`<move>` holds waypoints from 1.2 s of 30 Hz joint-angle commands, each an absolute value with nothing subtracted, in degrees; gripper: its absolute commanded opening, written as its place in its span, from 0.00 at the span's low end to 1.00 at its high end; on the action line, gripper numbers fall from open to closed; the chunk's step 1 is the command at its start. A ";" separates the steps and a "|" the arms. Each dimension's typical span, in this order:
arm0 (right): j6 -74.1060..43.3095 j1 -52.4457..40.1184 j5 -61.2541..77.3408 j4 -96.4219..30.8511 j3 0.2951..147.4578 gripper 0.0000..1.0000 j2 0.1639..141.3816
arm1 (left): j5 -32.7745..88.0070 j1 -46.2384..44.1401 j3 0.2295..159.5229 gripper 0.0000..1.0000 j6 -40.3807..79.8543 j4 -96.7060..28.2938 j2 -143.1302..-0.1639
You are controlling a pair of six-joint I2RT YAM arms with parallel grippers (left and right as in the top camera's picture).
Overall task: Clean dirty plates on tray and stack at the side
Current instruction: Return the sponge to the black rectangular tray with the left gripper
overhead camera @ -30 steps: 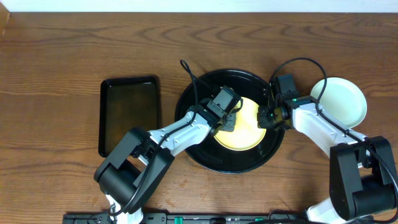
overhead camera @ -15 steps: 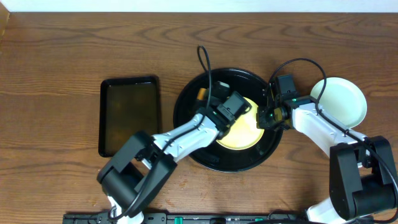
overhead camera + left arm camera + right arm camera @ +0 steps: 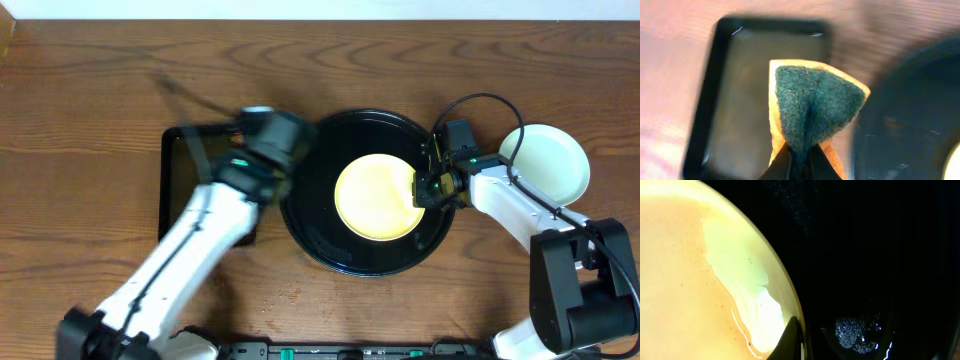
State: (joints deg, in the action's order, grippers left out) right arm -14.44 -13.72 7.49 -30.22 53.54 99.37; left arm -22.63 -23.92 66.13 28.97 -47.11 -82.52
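Moved: left gripper [image 3: 799, 160] now off yellow plate [image 3: 375, 197], frame's left, clamps sponge [image 3: 812, 102] | right gripper [image 3: 425, 188] pinches plate rim, centre-right

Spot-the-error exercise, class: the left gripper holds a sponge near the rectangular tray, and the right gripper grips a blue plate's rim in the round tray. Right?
One thing is wrong: the plate is yellow, not blue, as the overhead view shows. The left gripper does hold the sponge near the rectangular tray, and the right gripper grips that plate's rim in the round tray.
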 commanded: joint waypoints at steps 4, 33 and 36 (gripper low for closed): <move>-9.30 -12.84 4.73 -31.68 52.38 0.01 101.58 | -7.46 -6.94 63.18 0.08 27.40 -48.69 -82.96; -6.04 -12.82 20.18 -29.93 52.38 0.10 101.58 | 14.52 -8.69 59.81 0.58 16.05 -41.39 -82.96; -6.83 -12.69 19.99 -29.32 52.38 0.12 101.58 | 14.33 -11.88 59.79 0.58 16.08 -40.34 -83.50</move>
State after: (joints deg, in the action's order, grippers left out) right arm -7.16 -12.45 15.79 -29.74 53.41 100.47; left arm 13.65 -9.45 58.87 16.82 -41.01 -82.74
